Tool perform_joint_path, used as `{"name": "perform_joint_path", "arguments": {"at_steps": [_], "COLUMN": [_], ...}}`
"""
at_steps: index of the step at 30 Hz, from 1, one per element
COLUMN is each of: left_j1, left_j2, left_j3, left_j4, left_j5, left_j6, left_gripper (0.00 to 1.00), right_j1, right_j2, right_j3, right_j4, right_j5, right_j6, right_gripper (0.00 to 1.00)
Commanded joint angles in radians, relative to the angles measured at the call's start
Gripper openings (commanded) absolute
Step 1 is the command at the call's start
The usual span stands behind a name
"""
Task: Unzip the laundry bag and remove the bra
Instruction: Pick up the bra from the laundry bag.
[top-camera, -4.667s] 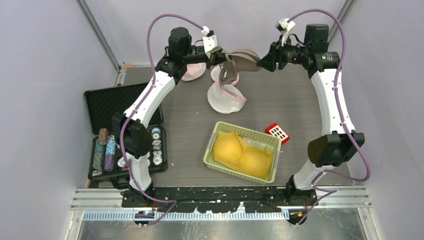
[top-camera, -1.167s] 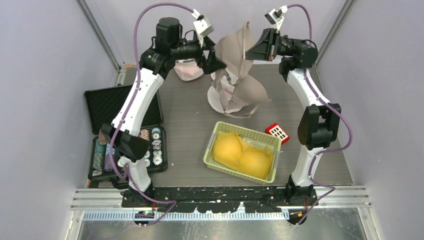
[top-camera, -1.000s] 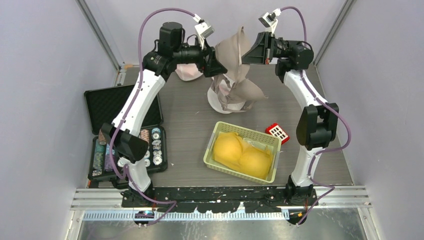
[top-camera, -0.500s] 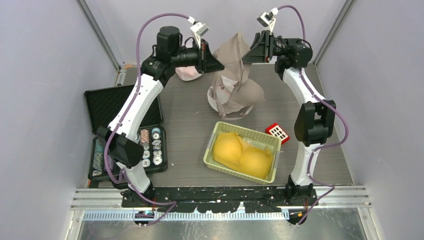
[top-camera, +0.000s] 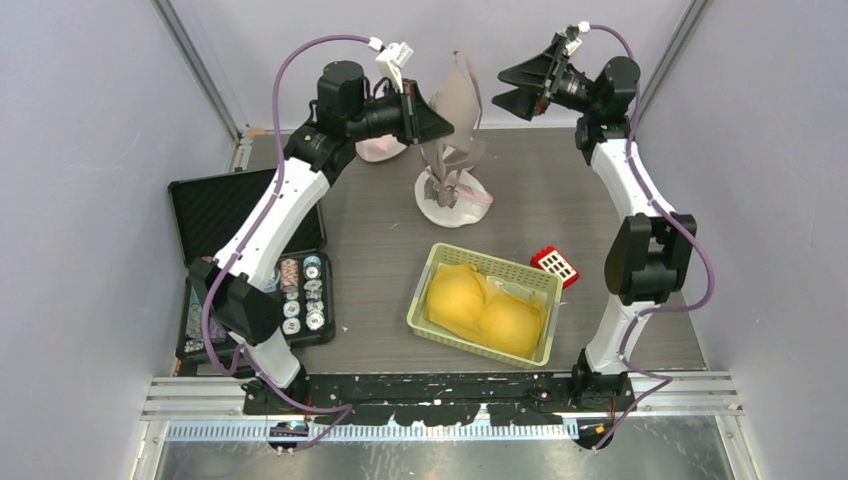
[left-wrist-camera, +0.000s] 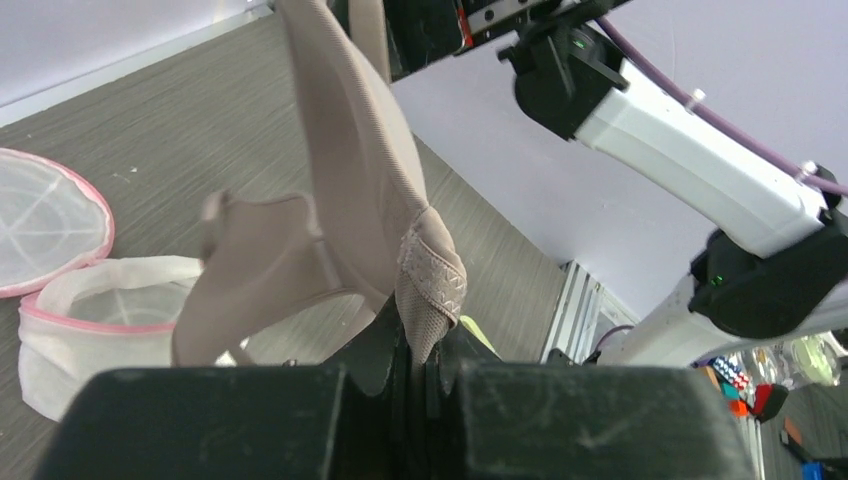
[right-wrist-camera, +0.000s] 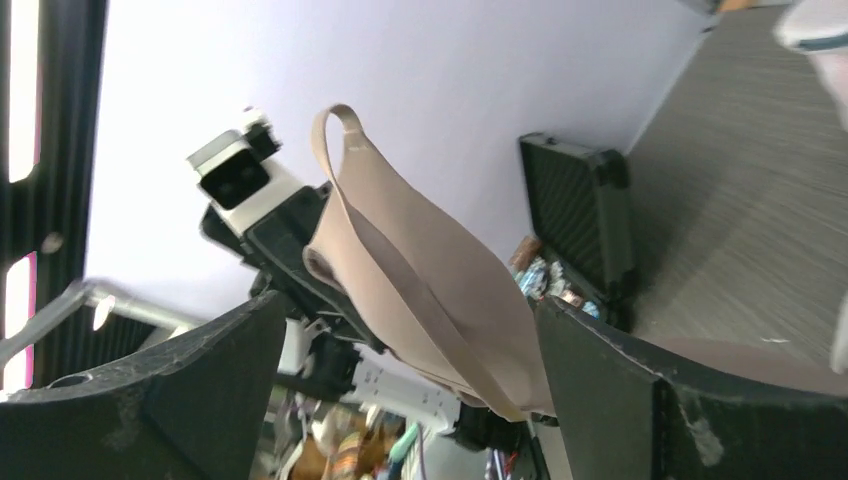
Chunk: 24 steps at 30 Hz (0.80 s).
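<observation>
The grey wood-grain bench (top-camera: 380, 240) carries all items noted. Both arms reach toward the far end of it and meet above the laundry bag (top-camera: 452, 208), the left arm (top-camera: 290, 190) from the bag's left and the right arm (top-camera: 625, 170) from its right. An open black case (top-camera: 215, 205) holding stacked chips lies well to the left of the bag, on the near side. A pale green basket (top-camera: 418, 300) with yellow padded cups (top-camera: 485, 310) in it sits just on the near side of the bag, apart from it. The bra (top-camera: 458, 105), taupe in colour, hangs in the air directly above the bag, one cup upright and a strap loop at the top; its lower end trails down to the bag's mouth, and contact with the mesh cannot be confirmed. The bag itself is white mesh with pink trim, slumped on the bench with its mouth open. A second pink-rimmed mesh piece (top-camera: 378, 150) lies beyond and left of the bag, partly hidden by the left arm. The left fingers (top-camera: 445, 127) are closed tight on a seamed edge of the bra, above the bag. The right fingers (top-camera: 503, 88) are spread wide above and right of the bag, gripping nothing, near the bra's upper loop. A small red-and-white item (top-camera: 555, 264) lies right of the bag, at the basket's far corner.
</observation>
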Motion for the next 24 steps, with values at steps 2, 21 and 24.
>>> {"name": "perform_joint_path", "arguments": {"at_steps": [2, 21, 24], "left_j1": [-0.004, -0.031, -0.035], "left_j2": [-0.021, 0.142, 0.153], "left_j3": [0.093, 0.446, 0.465], "left_j4": [0.064, 0.118, 0.121], "left_j5": [-0.126, -0.093, -0.091], "left_j6": [-0.065, -0.149, -0.146], "left_gripper": [0.00, 0.00, 0.00], "right_j1": [-0.061, 0.037, 0.061], "right_j2": [-0.230, -0.274, -0.212], "right_j3": [-0.151, -0.608, -0.581], "right_j4": [-0.405, -0.015, 0.157], "right_j5": [0.168, 0.145, 0.149], "right_j6": [-0.494, -0.501, -0.378], "right_gripper": [1.00, 1.00, 1.00]}}
